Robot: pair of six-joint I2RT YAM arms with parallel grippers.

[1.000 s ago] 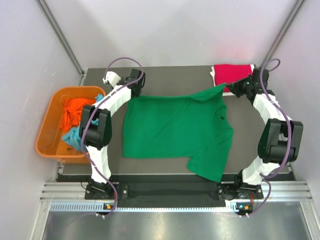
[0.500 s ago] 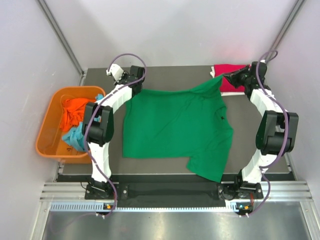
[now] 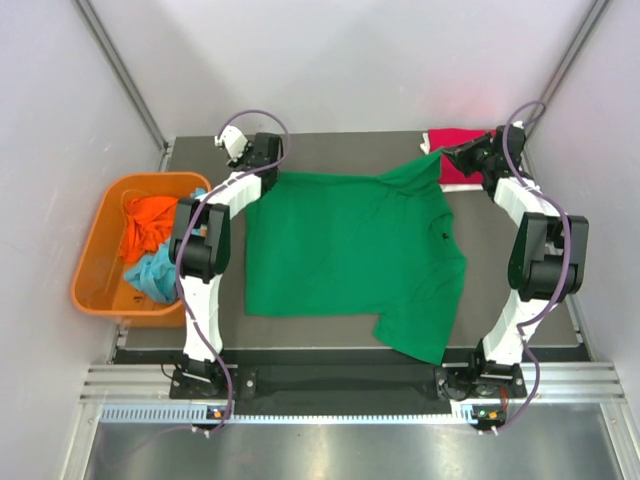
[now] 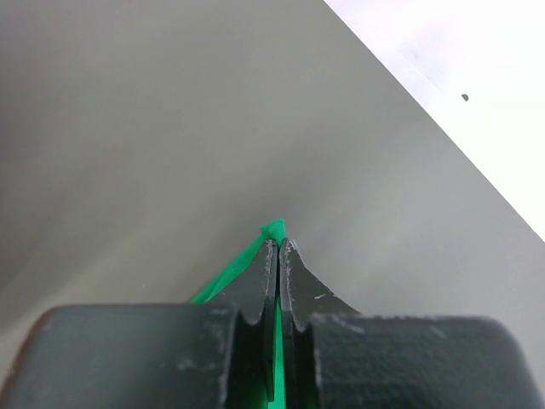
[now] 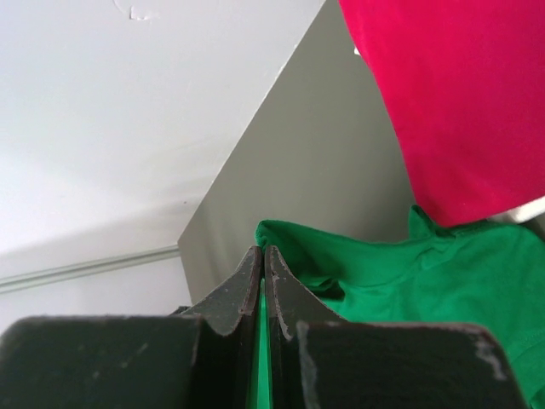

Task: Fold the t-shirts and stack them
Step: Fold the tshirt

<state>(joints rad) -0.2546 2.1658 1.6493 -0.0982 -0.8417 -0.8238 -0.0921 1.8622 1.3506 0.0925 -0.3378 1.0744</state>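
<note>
A bright green t-shirt (image 3: pixel 350 250) lies spread on the dark table (image 3: pixel 340 150). My left gripper (image 3: pixel 268 172) is shut on its far left edge; the green cloth (image 4: pixel 274 228) sticks out between the jaws in the left wrist view. My right gripper (image 3: pixel 447 158) is shut on its far right corner, which is lifted; the green cloth (image 5: pixel 392 273) shows in the right wrist view. A folded crimson red t-shirt (image 3: pixel 458 160) lies at the far right corner, seen also in the right wrist view (image 5: pixel 460 102). Orange (image 3: pixel 145 222) and light blue (image 3: pixel 150 275) shirts lie in the tub.
The orange plastic tub (image 3: pixel 95 270) stands on the table's left end. White walls close in the back and sides. The table's far edge runs close behind both grippers; metal rails stand in the back corners.
Both grippers have moved toward the far edge, pulling the green shirt's top edge back and straighter. The right gripper now sits beside the red shirt.
</note>
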